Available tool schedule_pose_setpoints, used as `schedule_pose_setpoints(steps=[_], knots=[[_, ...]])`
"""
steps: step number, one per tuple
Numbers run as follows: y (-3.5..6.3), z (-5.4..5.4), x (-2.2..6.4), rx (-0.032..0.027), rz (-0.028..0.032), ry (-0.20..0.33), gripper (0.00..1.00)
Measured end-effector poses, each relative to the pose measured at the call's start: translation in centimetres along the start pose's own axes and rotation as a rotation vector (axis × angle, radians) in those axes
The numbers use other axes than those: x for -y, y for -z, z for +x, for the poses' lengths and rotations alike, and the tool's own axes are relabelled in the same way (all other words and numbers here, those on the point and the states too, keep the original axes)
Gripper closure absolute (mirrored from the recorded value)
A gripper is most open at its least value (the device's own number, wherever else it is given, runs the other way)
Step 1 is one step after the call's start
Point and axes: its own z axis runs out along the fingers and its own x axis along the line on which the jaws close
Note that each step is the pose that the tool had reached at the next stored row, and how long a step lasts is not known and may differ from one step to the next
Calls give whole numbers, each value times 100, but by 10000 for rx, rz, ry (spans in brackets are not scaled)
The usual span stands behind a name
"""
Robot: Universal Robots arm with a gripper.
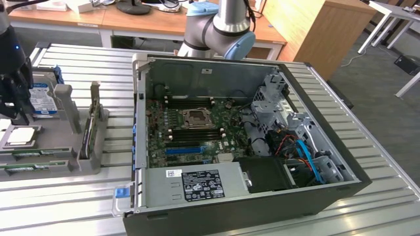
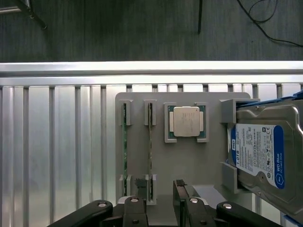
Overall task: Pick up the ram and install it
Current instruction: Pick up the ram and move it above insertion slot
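Found the hand (image 2: 158, 205) only partly open, gripping nothing, hanging above the grey fixture (image 2: 184, 165) on the slatted bench (image 2: 57, 142). Logged the ram (image 2: 150, 142) standing on edge in the fixture's slots, with its near end in line with the gap between the two fingers (image 2: 180, 198); cannot tell whether touching. Noted a second stick (image 2: 124, 142) parallel and just beside it, likewise on edge. Marked a processor (image 2: 186, 121) seated in a square cradle beside the ram, and a hard drive (image 2: 258, 153) with a blue-and-white label beyond that. In the exterior view, saw an open computer case (image 1: 196, 223) to the exterior view's right of the fixture, with motherboard (image 1: 226, 118) and blue slot (image 1: 184, 149) exposed.
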Motion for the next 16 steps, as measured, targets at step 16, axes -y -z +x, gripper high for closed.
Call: schedule_pose_setpoints(steps=[16], knots=[[4,288,10,0,0,0,64]])
